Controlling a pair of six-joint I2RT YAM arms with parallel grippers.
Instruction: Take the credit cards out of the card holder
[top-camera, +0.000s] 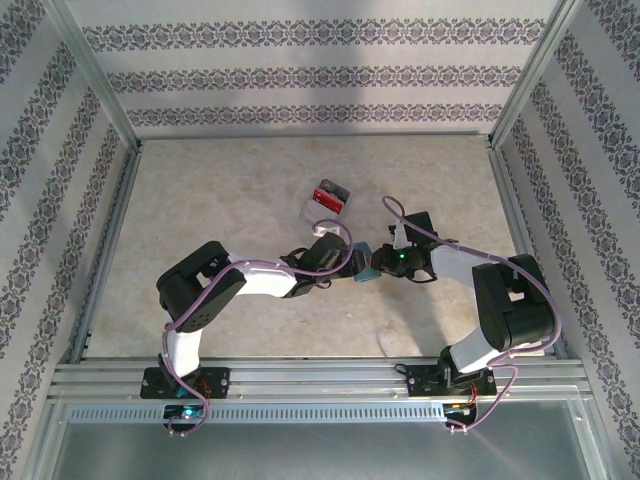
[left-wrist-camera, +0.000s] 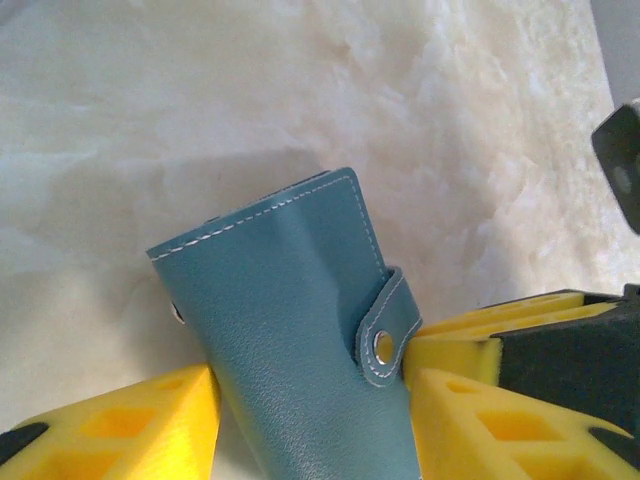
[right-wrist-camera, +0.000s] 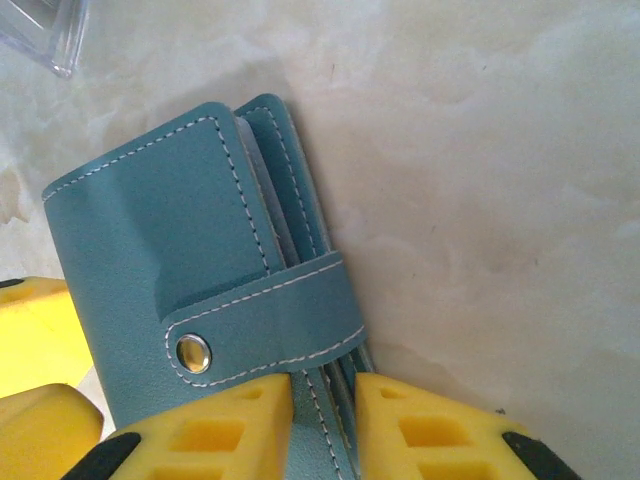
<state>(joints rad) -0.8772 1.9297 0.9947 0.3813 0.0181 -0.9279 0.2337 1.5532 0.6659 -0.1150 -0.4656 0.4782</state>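
Observation:
The teal card holder (top-camera: 364, 264) hangs between my two arms at the middle of the table, its tab (right-wrist-camera: 270, 320) snapped shut. My left gripper (top-camera: 352, 262) spans its width: in the left wrist view the card holder (left-wrist-camera: 290, 330) bows between both yellow fingers (left-wrist-camera: 130, 420), which touch its sides. My right gripper (right-wrist-camera: 325, 385) pinches the card holder (right-wrist-camera: 150, 220) at its open edge, just below the tab. The right gripper's yellow finger (left-wrist-camera: 470, 340) shows beside the snap. The credit cards are hidden inside.
A clear plastic box (top-camera: 325, 200) with red and dark contents lies on the table just beyond the grippers; its corner (right-wrist-camera: 40, 30) is in the right wrist view. Metal rails and patterned walls bound the beige tabletop (top-camera: 230, 190).

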